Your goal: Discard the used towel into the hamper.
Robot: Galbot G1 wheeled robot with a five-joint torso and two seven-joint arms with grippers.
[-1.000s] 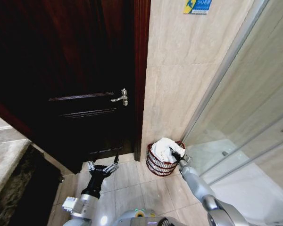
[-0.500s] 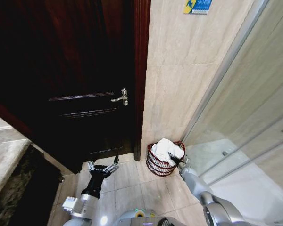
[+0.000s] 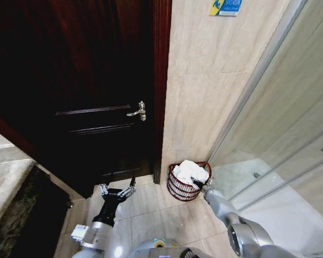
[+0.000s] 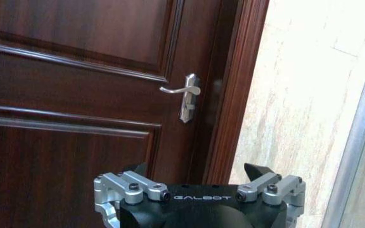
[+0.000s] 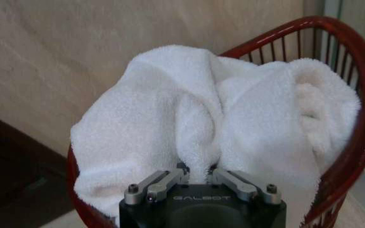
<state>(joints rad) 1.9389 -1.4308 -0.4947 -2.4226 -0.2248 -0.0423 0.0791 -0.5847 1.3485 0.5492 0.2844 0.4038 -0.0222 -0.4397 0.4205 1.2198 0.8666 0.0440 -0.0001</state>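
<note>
Right jaws pinching white towel (image 5: 220, 123) inside hamper (image 3: 178, 189), left jaws apart near door (image 4: 74, 95), wall (image 3: 204, 97) behind

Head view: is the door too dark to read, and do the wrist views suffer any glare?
Head view: the door is nearly black, only its handle and panel mouldings catching light. Left wrist view: the tiled wall is washed out. Right wrist view: the towel in the hamper is evenly lit, its folds readable.

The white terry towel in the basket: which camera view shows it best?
The right wrist view: the white terry towel is close, piled inside the dark red ribbed wire hamper, a fold pinched in the right claw. The head view shows it small and far. The left wrist view faces the dark wooden door.
</note>
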